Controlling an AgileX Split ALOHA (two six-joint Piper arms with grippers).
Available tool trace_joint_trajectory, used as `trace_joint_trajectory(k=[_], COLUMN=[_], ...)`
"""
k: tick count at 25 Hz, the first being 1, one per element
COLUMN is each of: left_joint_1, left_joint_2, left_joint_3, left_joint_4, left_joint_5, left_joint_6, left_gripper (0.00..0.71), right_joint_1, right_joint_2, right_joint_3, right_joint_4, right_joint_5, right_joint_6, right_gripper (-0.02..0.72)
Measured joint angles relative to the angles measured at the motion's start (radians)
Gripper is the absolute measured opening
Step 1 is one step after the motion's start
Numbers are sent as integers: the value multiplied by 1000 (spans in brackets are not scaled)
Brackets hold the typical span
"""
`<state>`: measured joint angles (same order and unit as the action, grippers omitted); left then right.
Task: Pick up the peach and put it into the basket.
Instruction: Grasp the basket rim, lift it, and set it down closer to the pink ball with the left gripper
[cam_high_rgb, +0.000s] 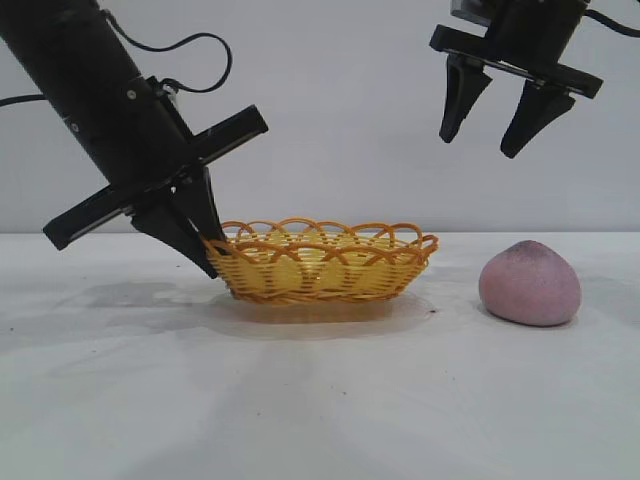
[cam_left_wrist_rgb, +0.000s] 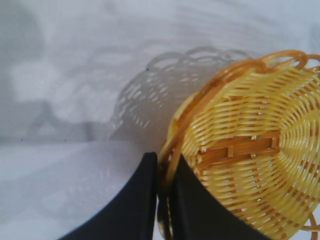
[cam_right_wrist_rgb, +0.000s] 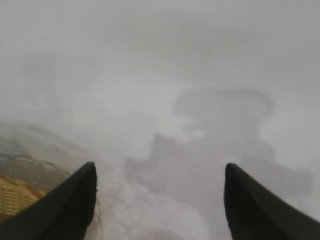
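Left gripper (cam_high_rgb: 205, 250) pinches the light basket's (cam_high_rgb: 330, 268) rim; open right gripper (cam_high_rgb: 492, 128) hangs above the matte, probably soft peach (cam_high_rgb: 530, 284), best clasped around its middle.

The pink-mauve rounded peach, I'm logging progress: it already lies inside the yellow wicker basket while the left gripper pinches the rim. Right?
Not quite. The pink-mauve rounded peach lies on the table beside the yellow wicker basket, per the exterior view. The left gripper does pinch the rim.

White table (cam_high_rgb: 300, 400) — pale wall (cam_high_rgb: 330, 120) (bare).
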<state>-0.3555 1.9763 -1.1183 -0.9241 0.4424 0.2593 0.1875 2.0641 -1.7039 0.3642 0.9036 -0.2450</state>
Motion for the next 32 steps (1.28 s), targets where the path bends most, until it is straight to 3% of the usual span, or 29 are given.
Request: trace_joint_trajectory(k=[1,4,5,10,12,13,15,16,18,19,21,22,32], left_joint_1=[0,0,0,0,0,0,0,0,0,0,0,0,0], left_joint_2=[0,0,0,0,0,0,0,-2,-14,-22,-45,-56,-83], left_joint_3=[0,0,0,0,0,0,0,0,0,-2,-13,-25,-168], left_joint_4=[0,0,0,-1,-1,1,26,43,81,106,166,197,673], left_joint_5=[-2,-2,-2,5,19,26,33,41,54,62,80,94,348], left_joint_6=[0,0,0,0,3,9,15,15,17,17,19,19,-78], left_gripper=[71,71,129,283,285,343,344,391,398,454,458,517,515], right_joint_1=[0,0,0,0,0,0,0,0,0,0,0,0,0], right_joint_2=[0,0,0,0,0,0,0,0,0,0,0,0,0], right_joint_3=[0,0,0,0,0,0,0,0,0,0,0,0,0], right_joint_4=[0,1,1,2,2,2,2,2,2,3,3,5,5], right_joint_5=[0,0,0,3,3,3,4,6,8,8,10,12,21], right_joint_6=[0,0,0,0,0,0,0,0,0,0,0,0,0], right_gripper=[460,460,460,460,460,460,460,460,460,460,460,460,460])
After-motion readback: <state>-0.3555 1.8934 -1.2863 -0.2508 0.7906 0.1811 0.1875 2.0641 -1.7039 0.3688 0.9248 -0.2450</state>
